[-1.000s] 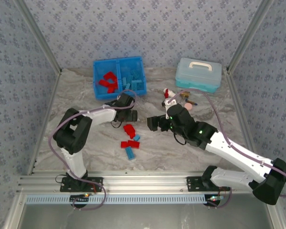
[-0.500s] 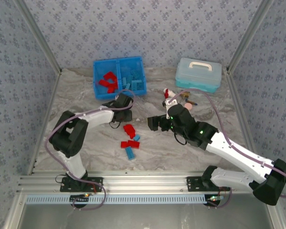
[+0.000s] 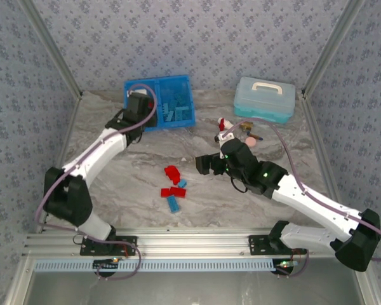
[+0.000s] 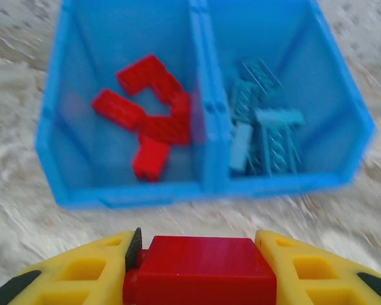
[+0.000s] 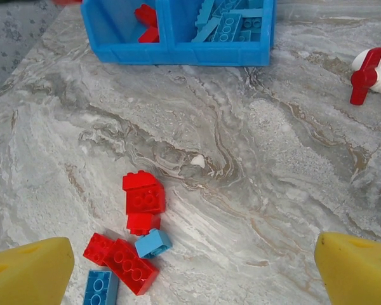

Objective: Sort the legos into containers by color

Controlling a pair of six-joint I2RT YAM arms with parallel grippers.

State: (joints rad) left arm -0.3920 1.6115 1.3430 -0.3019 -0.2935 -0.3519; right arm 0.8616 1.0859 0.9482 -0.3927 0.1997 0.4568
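Left end effector (image 4: 200, 253) around red lego (image 4: 202, 268)

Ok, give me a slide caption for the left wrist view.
Left gripper holds a red brick near the blue bin: red legos in its left compartment, light blue legos in the right.

We are viewing a grey marbled tabletop (image 3: 133, 197) at centre frame; floral-patterned walls (image 3: 197, 38) are enclosing it above and beside.
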